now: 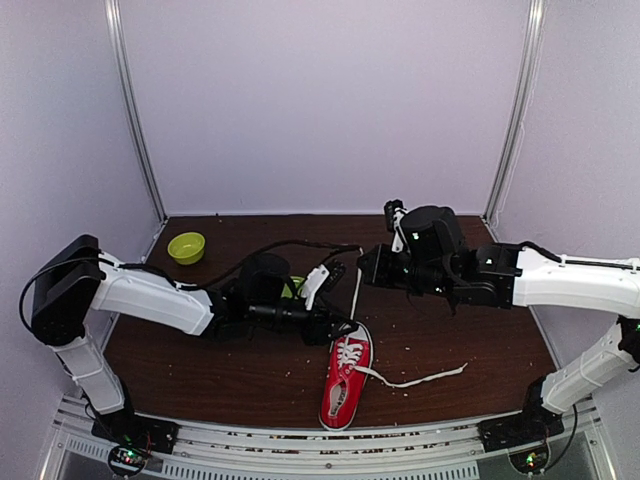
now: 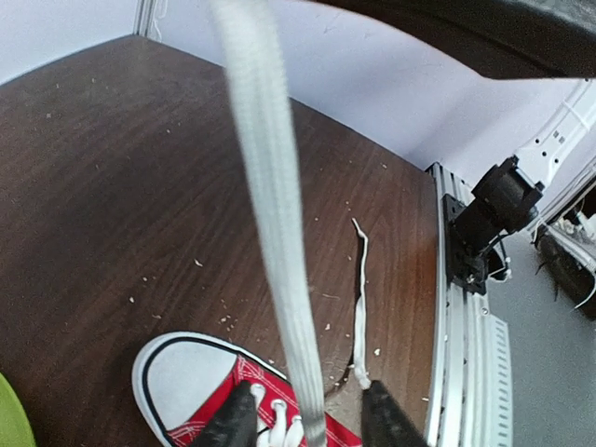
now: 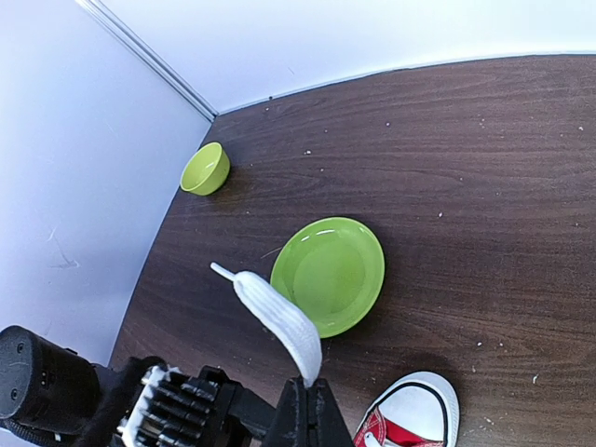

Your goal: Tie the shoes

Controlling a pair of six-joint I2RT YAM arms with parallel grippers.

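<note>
Right pincer (image 3: pixel 307 389) clamps a white lace (image 3: pixel 279 321) raised from the red sneaker (image 1: pixel 345 385); left pincer (image 2: pixel 310 421) straddles it, jaws apart, likely pinching next.

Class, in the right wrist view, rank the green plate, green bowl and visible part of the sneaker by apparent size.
1. green plate
2. sneaker, only its toe in frame, nearest the camera
3. green bowl, farthest away

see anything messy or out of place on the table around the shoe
Pale crumbs are scattered over the table near the sneaker. One loose lace trails away across the wood, while the other lace is pulled up by the right gripper.
</note>
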